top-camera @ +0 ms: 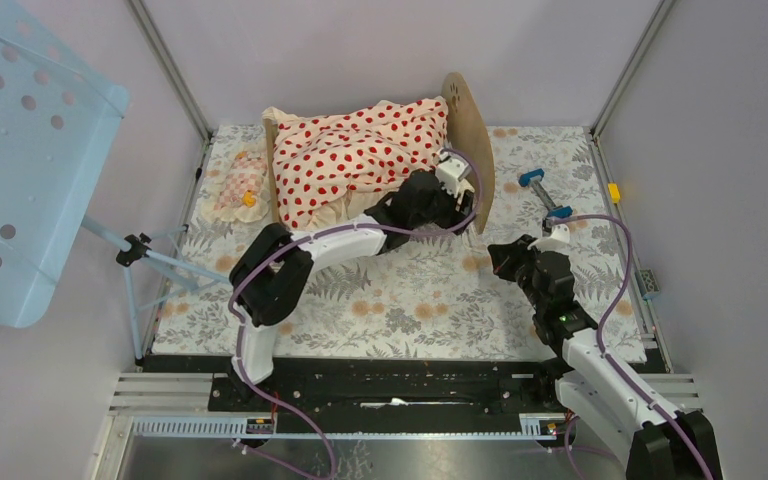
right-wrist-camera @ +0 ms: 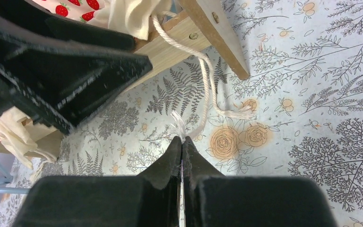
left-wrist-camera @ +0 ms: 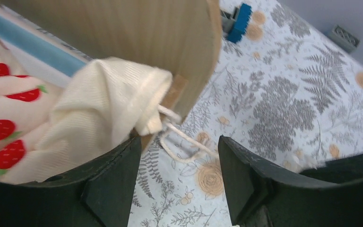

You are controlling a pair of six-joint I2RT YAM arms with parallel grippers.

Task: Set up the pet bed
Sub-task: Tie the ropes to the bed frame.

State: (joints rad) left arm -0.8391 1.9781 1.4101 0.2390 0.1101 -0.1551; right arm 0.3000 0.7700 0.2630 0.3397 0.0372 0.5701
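- Top view: the pet bed stands at the far middle of the floral mat, with its rounded headboard to the right. A cream blanket with red dots lies rumpled over it, bunched rather than smoothed. Judged: the bedding is only partly arranged.
- Top view: a small pink checked pillow lies on the mat just beside the footboard end, off the bed.
- Top view: the left gripper sits at the bed's near corner by the headboard. The right gripper is low over the mat, near that same corner.
- Left wrist view: the left gripper's jaws are partly open, with a loop of white cord and the mat showing between them. The headboard is smooth, pale, straight-grained wood. The mattress edge shows blue and white stripes. A ribbed cream corner of the blanket hangs over the side rail just beside the left finger, probably where it was meant to drape.
- Left wrist view: a twisted white cord trails from that corner and loops onto the mat.
- Right wrist view: the right gripper's jaws are pressed together. They look to pinch the cord near its frayed end, though the tips hide the contact itself. Judged: a hold there would let the corner be drawn out toward the bedpost.
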